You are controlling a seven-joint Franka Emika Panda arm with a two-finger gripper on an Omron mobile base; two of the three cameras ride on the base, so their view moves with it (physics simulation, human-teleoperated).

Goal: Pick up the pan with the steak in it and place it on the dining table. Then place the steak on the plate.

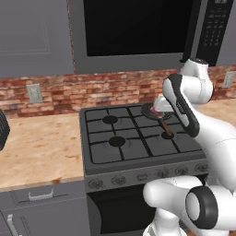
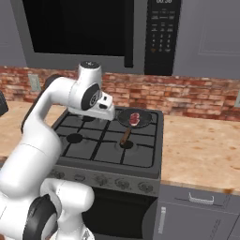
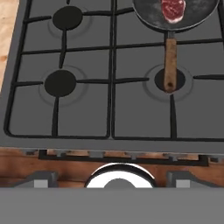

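- Here, the pan (image 2: pixel 136 118) sat on the rear right burner of the stove (image 2: pixel 108 147), its round black bowl near the back edge.
- The steak (image 2: pixel 135 117) lay flat inside the pan, roughly at its middle, red with pale fat edges.
- The handle (image 3: pixel 170 64) was brown wood and ran from the bowl toward the front of the stove, its end lying over the front right burner (image 3: pixel 166 80).
- In the hand view the pan (image 3: pixel 176 14) was at the top right, cut by the frame, with the steak (image 3: pixel 173 9) in it.
- The two left burners (image 3: pixel 60 83) were bare, dark discs under the black grates.
- The gripper (image 2: pixel 106 110) hung above the stove's middle, just left of the pan and apart from it, holding nothing.
- Its jaws stood wide apart.
- From the left base view the arm crossed in front of the pan (image 1: pixel 152 109), hiding part of it; the handle (image 1: pixel 167 128) showed below the arm.
- A light wooden tabletop (image 1: pixel 37 147) flanked the stove on both sides.
- A red brick wall (image 2: pixel 197 101) ran behind the stove, with a dark microwave (image 2: pixel 98 30) mounted above it.
- Round knobs (image 2: pixel 96 179) lined the stove's front panel, above the oven door.
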